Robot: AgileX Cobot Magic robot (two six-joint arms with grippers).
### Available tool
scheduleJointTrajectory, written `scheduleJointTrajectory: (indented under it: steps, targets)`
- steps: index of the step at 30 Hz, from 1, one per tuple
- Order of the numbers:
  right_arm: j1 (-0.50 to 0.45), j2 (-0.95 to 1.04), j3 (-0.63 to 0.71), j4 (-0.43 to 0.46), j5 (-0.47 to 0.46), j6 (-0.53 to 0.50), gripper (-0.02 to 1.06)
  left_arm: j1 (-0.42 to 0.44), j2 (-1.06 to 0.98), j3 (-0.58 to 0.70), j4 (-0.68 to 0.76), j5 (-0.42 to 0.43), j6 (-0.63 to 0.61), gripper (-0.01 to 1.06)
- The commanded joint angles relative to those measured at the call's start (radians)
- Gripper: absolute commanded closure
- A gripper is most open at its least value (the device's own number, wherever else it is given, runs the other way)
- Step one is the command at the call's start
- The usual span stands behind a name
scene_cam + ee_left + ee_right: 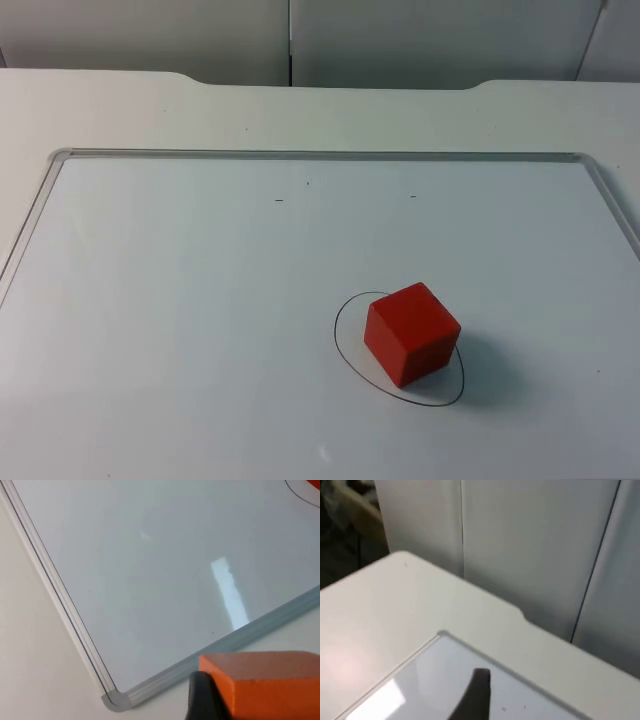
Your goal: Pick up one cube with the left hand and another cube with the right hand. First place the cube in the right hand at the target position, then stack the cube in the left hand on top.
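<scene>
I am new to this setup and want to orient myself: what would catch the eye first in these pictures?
First, the red cube standing inside the drawn oval on the whiteboard, toward its near right. Next, the orange cube held in the left gripper, near a corner of the whiteboard. The right gripper hangs over another corner, carrying nothing visible.

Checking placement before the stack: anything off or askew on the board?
Nothing damaged. The red cube sits upright inside the drawn oval, turned corner-on to the whiteboard edges. The left gripper holds an orange cube near the board's corner.
</scene>
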Motion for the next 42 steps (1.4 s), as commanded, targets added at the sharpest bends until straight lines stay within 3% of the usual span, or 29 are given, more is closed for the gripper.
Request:
scheduleJointTrajectory:
  steps: [1, 12, 17, 22, 38, 42]
  targets:
    - [0.004, -0.058, -0.001, -0.006, 0.02, -0.035, 0.22, -0.005, -0.005, 0.003, -0.007, -0.024, 0.004, 1.03]
    - [0.004, -0.239, 0.153, 0.012, 0.055, -0.067, 0.22, -0.005, -0.001, -0.007, -0.011, -0.081, 0.034, 1.03]
    - [0.004, -0.264, 0.173, 0.117, 0.048, -0.178, 0.22, -0.005, 0.035, -0.066, -0.026, -0.079, 0.059, 1.03]
    - [0.004, -0.266, 0.173, 0.232, 0.048, -0.267, 0.22, -0.005, 0.148, -0.146, -0.171, -0.088, 0.224, 1.03]
    - [0.004, -0.266, 0.173, 0.239, 0.048, -0.267, 0.22, -0.008, 0.561, -0.395, -0.41, -0.114, 0.453, 1.03]
    - [0.004, -0.266, 0.173, 0.236, 0.048, -0.267, 0.22, -0.092, 0.657, -0.468, -0.423, -0.164, 0.5, 1.03]
